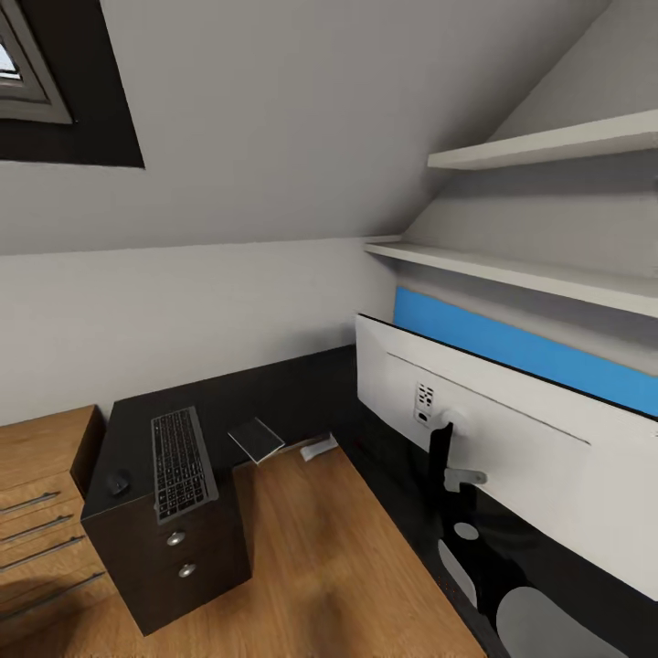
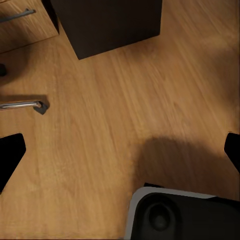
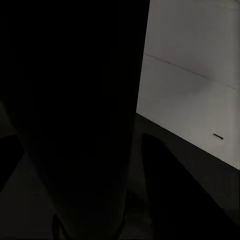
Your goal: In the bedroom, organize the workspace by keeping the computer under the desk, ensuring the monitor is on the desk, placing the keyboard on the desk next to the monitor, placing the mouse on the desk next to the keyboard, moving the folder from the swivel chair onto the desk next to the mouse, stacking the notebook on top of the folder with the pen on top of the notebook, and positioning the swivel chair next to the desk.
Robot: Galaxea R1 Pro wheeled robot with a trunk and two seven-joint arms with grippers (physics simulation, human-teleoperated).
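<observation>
You are looking down over the desk, its glossy black top running along the wall and turning toward you on the right. No brand, label or writing is readable anywhere. The monitor is standing on the right part of the desk with its pale back toward you, a small port panel just above the black stand arm. A bright blue strip is showing just behind its top edge; you cannot tell what it is. The keyboard is lying on the left end, above the drawer unit with its round silver knobs, and the mouse is sitting just beside it at the edge. A small grey slab is resting near the inner corner. A light-wood cabinet is standing left of the desk.

Your left gripper is hanging over the wood floor, fingers wide apart. Your right wrist view is mostly dark; you cannot tell that gripper's state.
</observation>
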